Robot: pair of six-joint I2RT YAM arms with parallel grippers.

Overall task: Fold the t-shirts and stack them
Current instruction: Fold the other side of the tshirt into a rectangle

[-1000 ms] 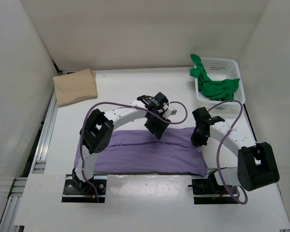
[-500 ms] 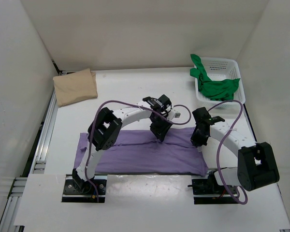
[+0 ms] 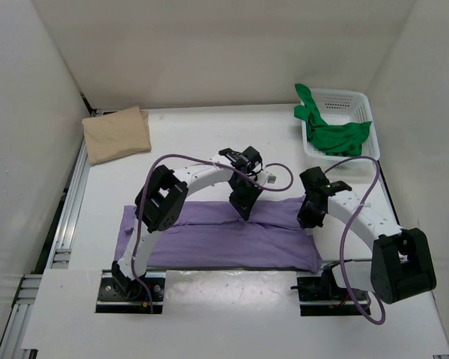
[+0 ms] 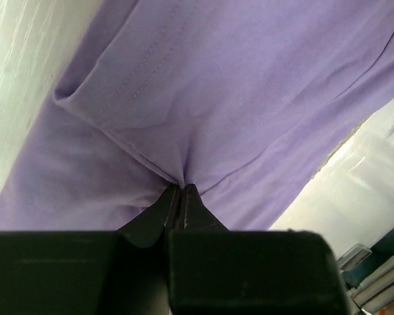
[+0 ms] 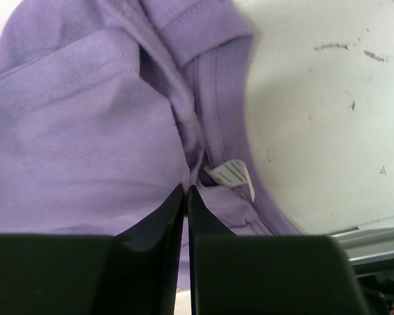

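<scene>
While both arms reach low over the purple shirt (image 3: pixel 224 239), you have each set of fingers pinched closed on its cloth. Left fingers (image 4: pixel 159 211) meet tip to tip on a gathered fold near the middle of the shirt's far edge, and the left wrist view shows cloth bunching into the tips. Right fingers (image 5: pixel 163 216) are pressed together on a pleat just below the collar (image 5: pixel 196 27), with the white neck label (image 5: pixel 231 174) just right of the tips. Your purple shirt lies as a long band across the near part of the tabletop (image 3: pixel 202 142), ahead of the two arm bases. Tan shirt (image 3: pixel 117 134) sits folded at the far left corner, well apart. Basket (image 3: pixel 353 105) is at the far right, with a green shirt (image 3: pixel 335 136) heaped in it and hanging over its rim.
</scene>
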